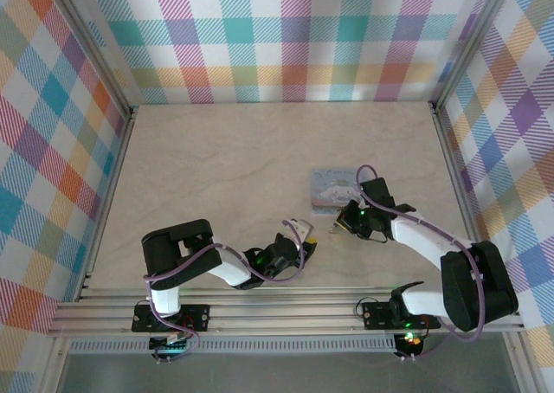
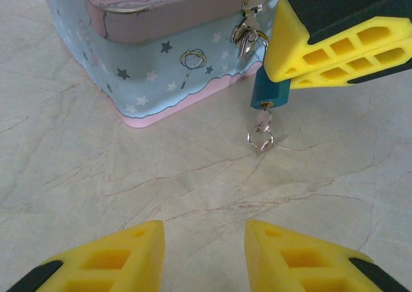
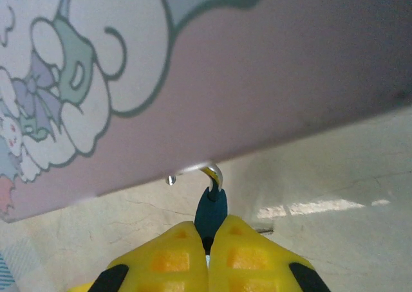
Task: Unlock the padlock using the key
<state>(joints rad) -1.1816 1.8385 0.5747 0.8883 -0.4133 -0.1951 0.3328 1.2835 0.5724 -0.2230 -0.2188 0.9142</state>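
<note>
Pastel plaid walls (image 1: 286, 38) enclose a pale marbled tabletop (image 1: 242, 159) on three sides

Small teal padlock (image 2: 270, 94) with a silver shackle (image 3: 214, 173). Sits pinched by its body between the pressed-together fingertips of the right claw (image 3: 209, 239), shackle curving out just beyond the tips. Hangs ahead of the left claw (image 2: 205, 240) and a little to its right, apart from it. Key (image 2: 262, 121), apparently: a pale pinkish sliver ending in a small silver ring (image 2: 261, 139), dangling straight beneath the teal body, just under the right claw's tips.
</note>
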